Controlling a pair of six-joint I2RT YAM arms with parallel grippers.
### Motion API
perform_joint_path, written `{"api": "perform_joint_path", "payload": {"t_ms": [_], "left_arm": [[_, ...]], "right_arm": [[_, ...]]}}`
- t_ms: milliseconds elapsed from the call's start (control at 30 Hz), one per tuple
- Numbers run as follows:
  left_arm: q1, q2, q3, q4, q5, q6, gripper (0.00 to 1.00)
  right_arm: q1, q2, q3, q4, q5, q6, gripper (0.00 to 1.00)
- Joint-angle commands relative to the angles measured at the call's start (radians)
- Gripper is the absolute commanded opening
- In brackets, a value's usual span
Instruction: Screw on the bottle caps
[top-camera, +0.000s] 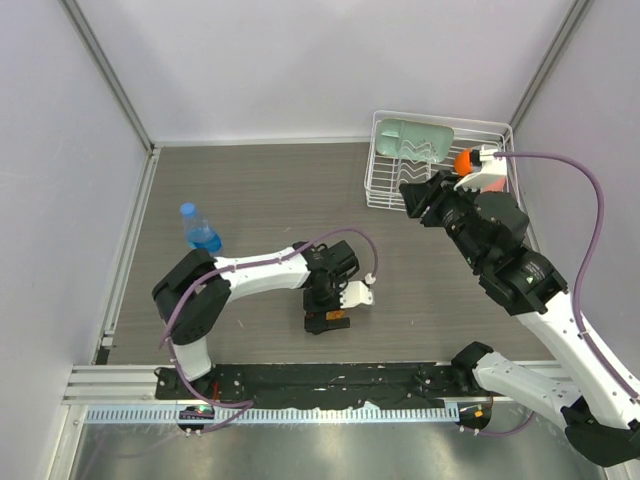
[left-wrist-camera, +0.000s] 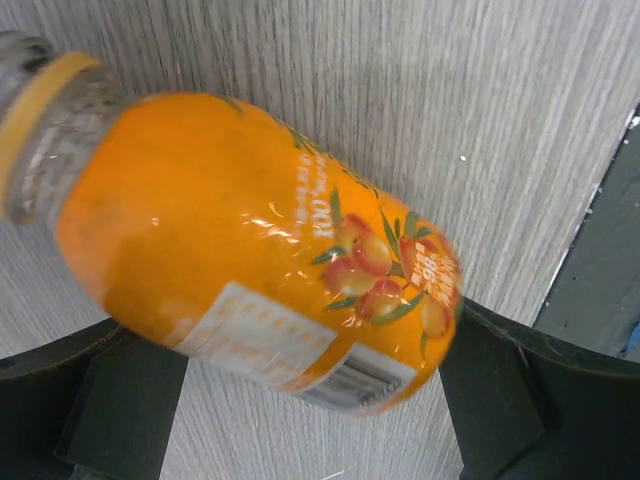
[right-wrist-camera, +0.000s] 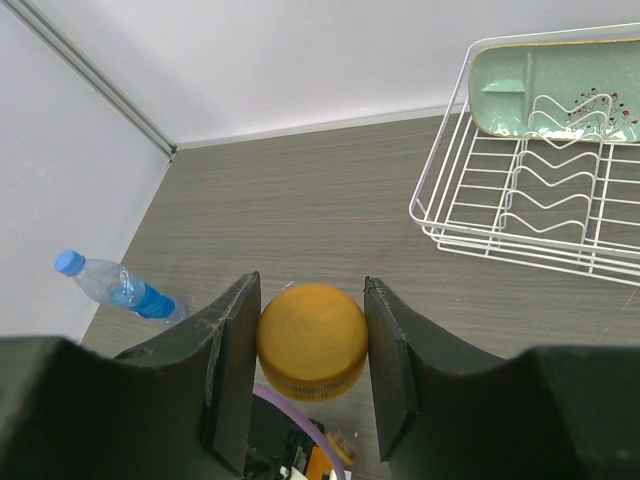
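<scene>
1. The orange cap (right-wrist-camera: 312, 345) is pinched between the fingers of the right tool (right-wrist-camera: 308, 300), which press on its opposite sides. Its closed top faces the wrist camera. That hold probably keeps the open side pointing sideways, away from the wrist.
2. The cap hangs high above the desk (top-camera: 260, 190), toward the far right corner and well apart from its bottle, so the joining step has not begun.
3. The orange bottle (left-wrist-camera: 260, 240) appears to lie on its side on the desk near the middle of the near edge. Its neck (left-wrist-camera: 45, 130) is bare and shows only the amber ring.
4. The left tool (left-wrist-camera: 300, 340) is spread to its full width, with one finger on each side of the bottle's base end. Whether the pads touch the bottle cannot be told. It is likely placed there to grip the bottle and stand it up, since a lying bottle gives the cap no steady seat.
5. The blue bottle (top-camera: 203, 236) stands near the left edge with the blue cap (top-camera: 188, 209) on top. How tight the cap is cannot be told. It seems to be set aside, out of both arms' way.
6. The dish rack (right-wrist-camera: 520, 250) in the far right corner holds a green tray (top-camera: 415, 138) and looks unrelated to the job.
</scene>
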Motion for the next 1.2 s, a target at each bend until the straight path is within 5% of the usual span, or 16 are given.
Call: {"api": "perform_joint_path", "payload": {"t_ms": [0,500,967,1167], "left_arm": [[0.006,0.032,0.009,0.059,-0.009,-0.011,1.00],[0.080,0.031,0.124,0.028,-0.027,-0.157,1.00],[0.149,0.023,0.186,0.028,-0.102,-0.100,1.00],[0.152,-0.009,0.239,-0.104,-0.061,-0.074,1.00]], "right_arm": [[0.003,0.002,0.040,0.015,0.005,0.005,0.20],[0.003,0.001,0.039,0.012,-0.027,-0.001,0.20],[0.003,-0.016,0.032,0.010,-0.033,0.007,0.20],[0.003,-0.016,0.025,0.015,-0.036,0.002,0.20]]}}
